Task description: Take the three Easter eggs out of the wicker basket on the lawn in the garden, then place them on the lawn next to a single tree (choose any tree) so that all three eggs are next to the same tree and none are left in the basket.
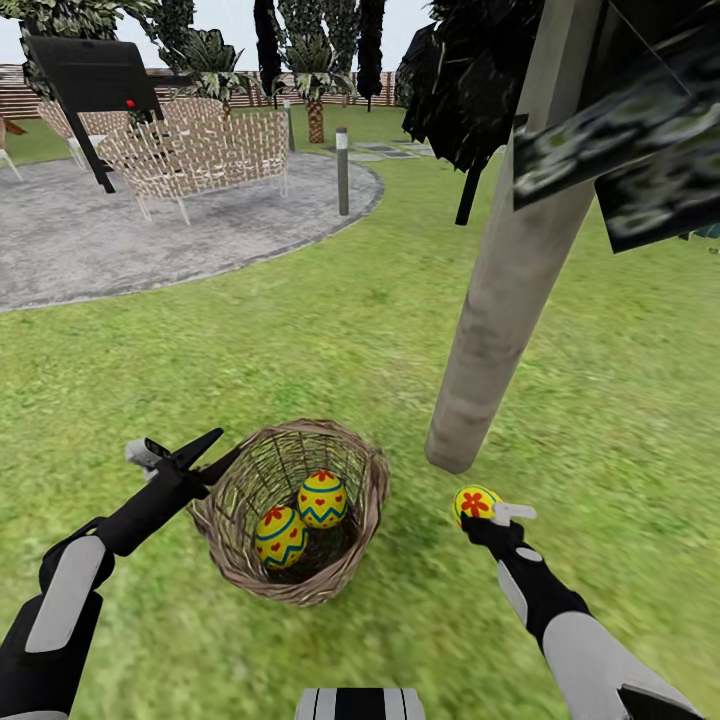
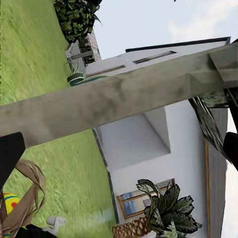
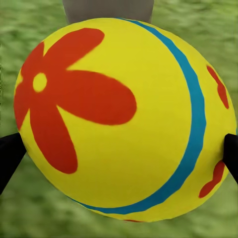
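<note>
I count three Easter eggs: two (image 1: pixel 322 499) (image 1: pixel 280 536) lie inside the one wicker basket (image 1: pixel 240 480), and the third (image 1: pixel 474 502) sits outside it, toward the one grey tree trunk (image 1: pixel 510 270), pinched in my right gripper (image 1: pixel 487 518). Beyond the basket I make out one gravel patio (image 1: pixel 130 240), one short post (image 1: pixel 342 170) and a wicker bench.

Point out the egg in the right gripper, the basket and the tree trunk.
held egg (image 1: pixel 474 502), head view, red flower face.
basket (image 1: pixel 372 505), head view, braided rim.
tree trunk (image 1: pixel 505 300), head view, mid trunk.
</note>
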Available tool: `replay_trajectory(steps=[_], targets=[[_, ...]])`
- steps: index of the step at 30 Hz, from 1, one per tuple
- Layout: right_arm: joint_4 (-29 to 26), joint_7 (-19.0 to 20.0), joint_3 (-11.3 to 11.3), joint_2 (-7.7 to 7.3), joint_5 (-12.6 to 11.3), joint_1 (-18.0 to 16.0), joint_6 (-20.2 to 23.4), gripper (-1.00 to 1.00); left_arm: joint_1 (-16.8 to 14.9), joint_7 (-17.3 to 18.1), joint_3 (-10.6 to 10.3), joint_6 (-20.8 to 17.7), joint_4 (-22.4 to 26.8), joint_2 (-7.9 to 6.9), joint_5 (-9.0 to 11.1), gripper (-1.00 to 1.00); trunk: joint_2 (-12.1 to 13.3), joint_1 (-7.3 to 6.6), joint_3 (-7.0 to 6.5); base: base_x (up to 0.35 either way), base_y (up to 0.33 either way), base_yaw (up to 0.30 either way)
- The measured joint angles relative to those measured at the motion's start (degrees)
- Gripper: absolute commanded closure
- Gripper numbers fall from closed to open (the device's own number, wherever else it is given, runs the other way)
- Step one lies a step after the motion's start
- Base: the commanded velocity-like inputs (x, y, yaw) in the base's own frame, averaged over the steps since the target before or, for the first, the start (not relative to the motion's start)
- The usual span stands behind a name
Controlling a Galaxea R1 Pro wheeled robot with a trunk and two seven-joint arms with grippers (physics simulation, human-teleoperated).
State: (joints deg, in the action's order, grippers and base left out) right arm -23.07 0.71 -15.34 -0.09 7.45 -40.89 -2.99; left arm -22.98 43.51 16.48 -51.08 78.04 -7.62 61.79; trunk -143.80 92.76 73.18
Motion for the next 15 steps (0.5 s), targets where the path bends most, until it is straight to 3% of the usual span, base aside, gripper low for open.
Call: replay_trajectory(steps=[4, 7, 10, 12, 15], targets=[[1.4, 0.0, 0.0, 0.15, 0.0, -0.2, 0.0, 1.0, 0.0, -0.3, 0.3, -0.5, 0.0, -0.65, 0.0, -1.0, 0.0, 0.0, 0.0, 0.0, 0.0, 0.0], [1.7, 0.0, 0.0, 0.25, 0.0, -0.2, 0.0, 1.0, -1.2, -1.0, 0.4, -5.5, 0.8, -0.91, 0.0, -1.0, 0.0, 0.0, 0.0, 0.0, 0.0, 0.0], [1.7, 0.0, 0.3, 0.98, 0.1, -0.3, 0.0, 1.0, -2.6, -6.7, 0.4, -6.6, 3.7, -0.83, 0.1, -1.0, 0.0, 0.0, 0.0, 0.0, 0.0, 0.0], [1.9, 0.0, 2.2, 1.27, 0.0, -0.3, 0.0, 1.0, -5.9, -11.2, 0.3, -6.8, 4.2, -0.86, 0.2, -1.0, 0.0, 0.0, -0.01, 0.0, 0.0, 0.0], [1.9, 0.0, 2.8, 1.31, -0.1, -0.3, 0.0, 1.0, -6.7, -11.8, 0.3, -6.8, 4.3, -1.12, 0.1, -1.0, 0.0, 0.0, 0.0, 0.0, 0.0, 0.0]])
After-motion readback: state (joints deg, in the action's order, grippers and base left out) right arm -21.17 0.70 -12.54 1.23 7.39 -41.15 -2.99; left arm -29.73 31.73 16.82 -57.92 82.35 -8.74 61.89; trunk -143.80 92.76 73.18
